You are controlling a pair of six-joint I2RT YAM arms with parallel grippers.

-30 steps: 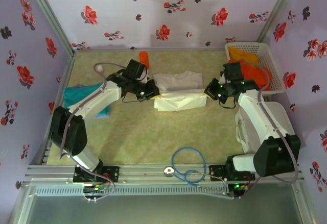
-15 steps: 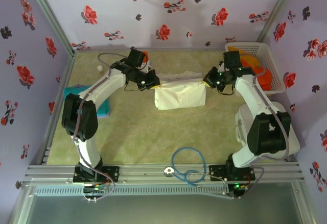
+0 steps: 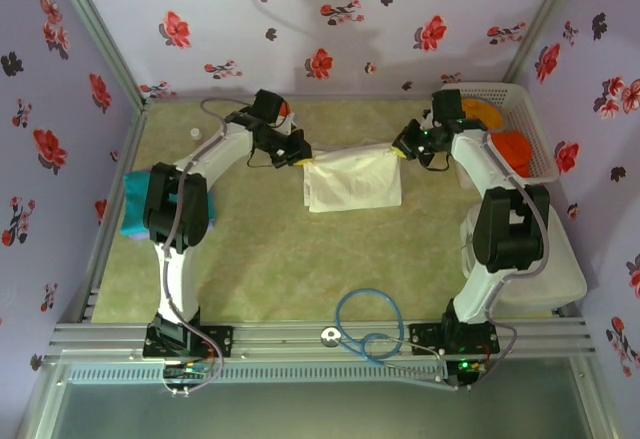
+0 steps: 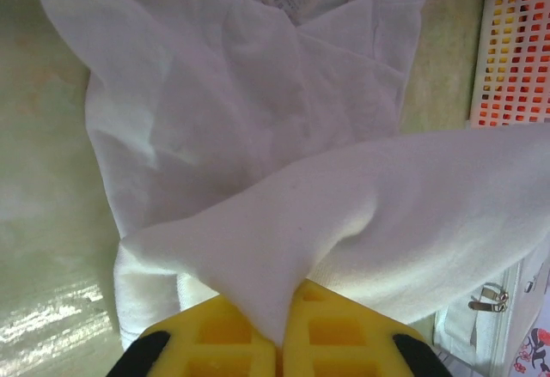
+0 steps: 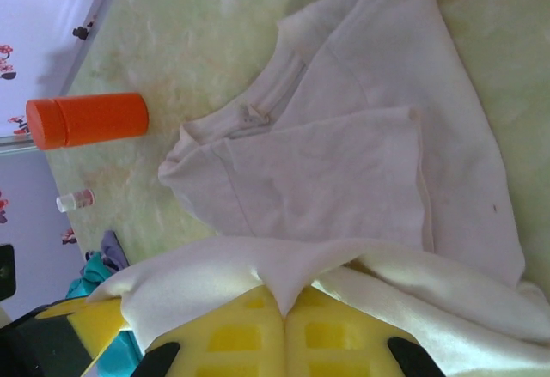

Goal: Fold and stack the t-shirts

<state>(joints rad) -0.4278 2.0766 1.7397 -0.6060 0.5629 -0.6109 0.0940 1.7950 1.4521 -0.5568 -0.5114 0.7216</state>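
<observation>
The surface [image 3: 260, 259] was seen to carry the white shirt [image 3: 352, 181] at its far middle, one edge raised between the tools. Orange shirts [image 3: 512, 145] were noted in the basket [image 3: 540, 164] at far right, the teal shirt [image 3: 135, 209] at the left edge. The left tool [image 4: 279, 343] and right tool [image 5: 284, 325] were each clamped tight on a white shirt corner.

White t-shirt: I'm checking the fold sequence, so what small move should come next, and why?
Probably lower both grippers toward the collar and lay the held edge flat. The left gripper and right gripper each pinch the white t-shirt by a corner, lifted over its collar half, which lies on the table.
</observation>
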